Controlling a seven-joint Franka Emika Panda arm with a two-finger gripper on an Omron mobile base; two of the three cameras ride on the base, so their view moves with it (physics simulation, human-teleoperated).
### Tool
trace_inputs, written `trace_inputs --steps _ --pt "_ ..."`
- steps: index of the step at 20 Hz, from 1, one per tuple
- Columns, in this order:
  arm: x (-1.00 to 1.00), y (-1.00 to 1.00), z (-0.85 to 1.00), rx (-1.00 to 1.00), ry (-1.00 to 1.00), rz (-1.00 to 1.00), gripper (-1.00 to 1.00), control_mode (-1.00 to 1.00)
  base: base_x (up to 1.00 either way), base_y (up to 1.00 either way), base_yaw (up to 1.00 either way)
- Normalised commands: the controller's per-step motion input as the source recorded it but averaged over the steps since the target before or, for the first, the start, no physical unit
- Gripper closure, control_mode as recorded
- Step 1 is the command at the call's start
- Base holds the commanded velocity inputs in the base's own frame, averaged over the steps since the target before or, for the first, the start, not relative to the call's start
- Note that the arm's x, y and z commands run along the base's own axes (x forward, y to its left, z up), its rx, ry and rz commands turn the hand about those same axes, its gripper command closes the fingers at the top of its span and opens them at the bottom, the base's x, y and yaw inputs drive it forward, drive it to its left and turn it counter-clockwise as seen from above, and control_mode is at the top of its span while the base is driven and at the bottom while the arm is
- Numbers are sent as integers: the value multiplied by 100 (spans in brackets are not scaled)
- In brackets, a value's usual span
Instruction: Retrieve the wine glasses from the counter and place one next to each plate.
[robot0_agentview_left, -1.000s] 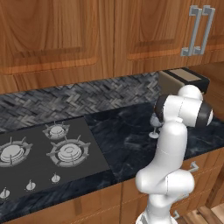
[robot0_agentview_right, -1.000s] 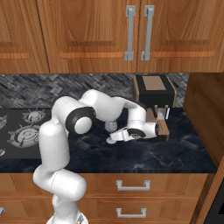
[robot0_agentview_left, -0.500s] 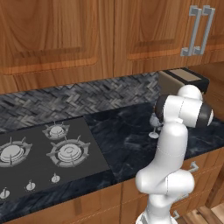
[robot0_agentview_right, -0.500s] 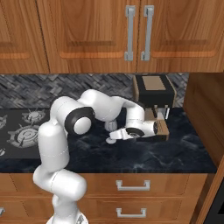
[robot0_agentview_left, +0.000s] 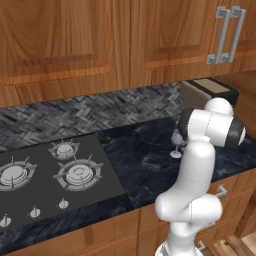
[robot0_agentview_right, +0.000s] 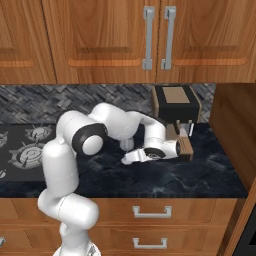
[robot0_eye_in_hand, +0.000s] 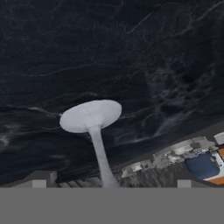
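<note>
I was working at a black counter (robot0_agentview_right: 200, 175) under brown wall cabinets (robot0_agentview_right: 100, 40), with a herringbone backsplash (robot0_agentview_left: 90, 112) behind and a gas hob (robot0_agentview_left: 55, 175) off to the left.

The glass (robot0_agentview_left: 176, 145) stood upright on the counter, right of the hob, partly hidden behind the arm in the left base view. In the hand view its stem (robot0_eye_in_hand: 101, 153) rose between the two finger tips and its round foot (robot0_eye_in_hand: 91, 115) sat flat on the marble, so the gripper (robot0_eye_in_hand: 111, 183) straddled the stem. The jaws were spread wide and nothing was pinched yet. I could make out only this one glass, and no plates.

My worry was the stem: it lay about midway between the tips, but closing from there could still let one finger meet it first and shove or tip the glass. A thin, smooth stem could also slip or swing once lifted.

Room was tight on the right. A dark boxy appliance (robot0_agentview_right: 176, 102) stood just beyond the hand against the backsplash, and a wooden side panel (robot0_agentview_right: 232, 130) closed off the counter's right end. The near edge and the stretch toward the hob looked open, so I judged that the safer way out.
</note>
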Motion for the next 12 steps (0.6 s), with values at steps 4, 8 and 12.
trace_inputs --steps 4,8,12 --pt "-33 0 -3 0 0 0 -100 -100 0 0 0" --pt "-11 6 0 0 0 -1 -100 -100 0 0 0" --pt "-7 17 -1 0 0 -4 -100 -100 0 0 0"
